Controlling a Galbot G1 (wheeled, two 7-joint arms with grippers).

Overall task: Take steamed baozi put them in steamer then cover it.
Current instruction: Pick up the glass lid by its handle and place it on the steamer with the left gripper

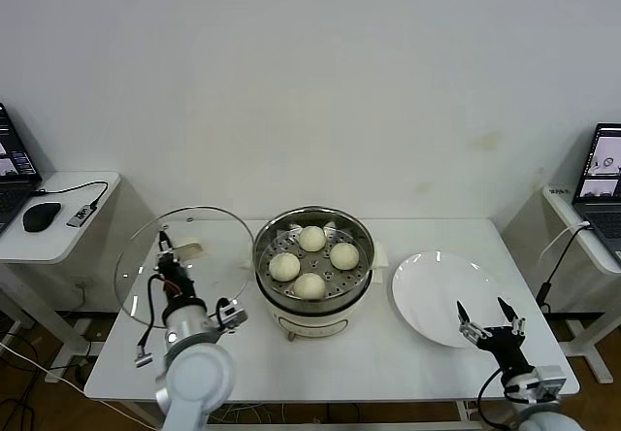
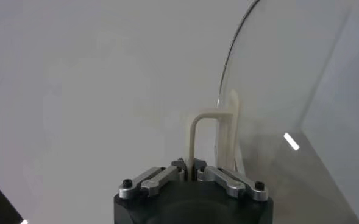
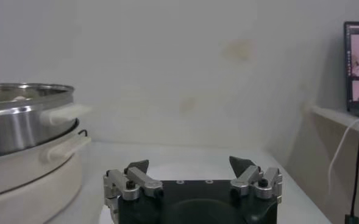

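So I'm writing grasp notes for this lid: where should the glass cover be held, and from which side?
By the cream handle at the centre of the glass cover, coming from the handle face. The handle is a thin raised loop that shut fingers fit around, while the glass is wide and smooth. The left tool already grips it that way, lid tilted up beside the steamer.

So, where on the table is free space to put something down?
Bare table lies along the near edge, in front of the steamer, between the left gripper holding the cover and the plate. The middle is crowded; the right gripper hovers at the plate.
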